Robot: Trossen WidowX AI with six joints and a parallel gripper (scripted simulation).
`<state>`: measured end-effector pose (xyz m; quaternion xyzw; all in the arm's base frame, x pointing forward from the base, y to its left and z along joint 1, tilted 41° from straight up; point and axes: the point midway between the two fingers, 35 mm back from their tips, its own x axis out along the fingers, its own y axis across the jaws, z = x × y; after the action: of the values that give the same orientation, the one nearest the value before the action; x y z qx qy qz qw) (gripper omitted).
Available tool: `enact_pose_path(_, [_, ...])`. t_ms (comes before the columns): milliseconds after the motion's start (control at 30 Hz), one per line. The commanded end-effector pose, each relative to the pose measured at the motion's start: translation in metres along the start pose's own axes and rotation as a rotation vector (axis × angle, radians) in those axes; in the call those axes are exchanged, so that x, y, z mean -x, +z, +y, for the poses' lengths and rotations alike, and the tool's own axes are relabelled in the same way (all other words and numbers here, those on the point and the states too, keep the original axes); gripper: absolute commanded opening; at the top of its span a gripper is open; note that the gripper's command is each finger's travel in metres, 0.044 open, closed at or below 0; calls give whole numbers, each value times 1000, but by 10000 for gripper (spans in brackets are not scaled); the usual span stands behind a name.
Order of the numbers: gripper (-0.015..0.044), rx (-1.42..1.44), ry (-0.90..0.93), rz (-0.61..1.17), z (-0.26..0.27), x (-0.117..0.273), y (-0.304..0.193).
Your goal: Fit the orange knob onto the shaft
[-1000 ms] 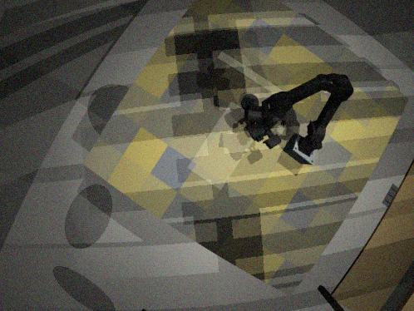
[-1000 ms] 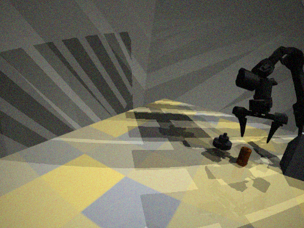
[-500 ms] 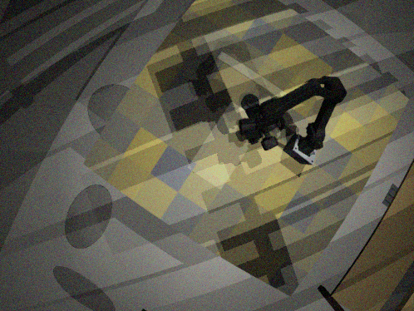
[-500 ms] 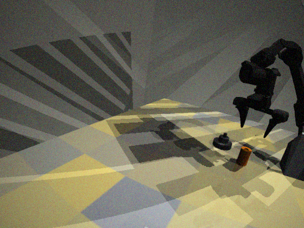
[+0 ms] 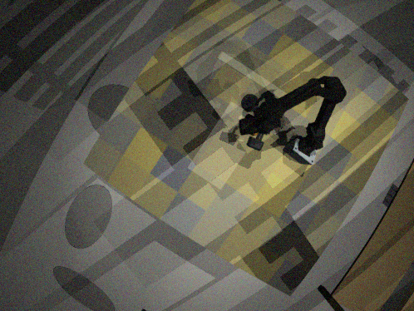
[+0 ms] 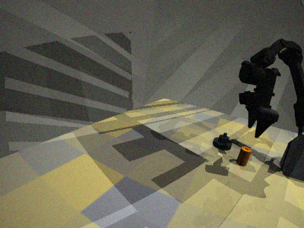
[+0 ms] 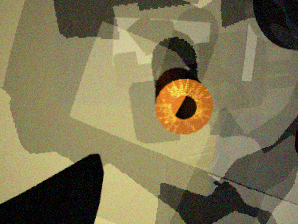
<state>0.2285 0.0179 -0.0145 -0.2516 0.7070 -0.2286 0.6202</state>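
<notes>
The orange knob (image 6: 243,158) (image 7: 166,113) stands upright on the table, apart from the pedestal. In the wrist view its hole is dark, with a slanting flat side at the upper left. In the top view the arm hides nearly all of it. The dark round pedestal (image 5: 249,102) (image 6: 219,145) (image 7: 281,21) stands beside the knob, with the bare shaft (image 6: 225,135) on top. The wrist view cuts the pedestal off at the upper right corner. My gripper (image 5: 250,135) (image 6: 254,132) (image 7: 201,152) is open and empty, pointing down above the knob and slightly to its right in the exterior view.
The table (image 5: 216,166) (image 6: 116,210) carries a patchwork of yellow, grey and blue patches with dark shadows. The arm's base (image 6: 295,161) stands to the right of the knob in the exterior view. The pedestal is the close obstacle beside the knob.
</notes>
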Motion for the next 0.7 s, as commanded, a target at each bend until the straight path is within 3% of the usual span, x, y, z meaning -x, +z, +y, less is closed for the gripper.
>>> enact_pose_path(0, [440, -36, -5, -3, 0, 0, 1])
enact_pose_path(167, [440, -77, -6, -4, -1, -32, 1])
enact_pose_path(667, [440, -78, -7, -3, -1, -57, 1])
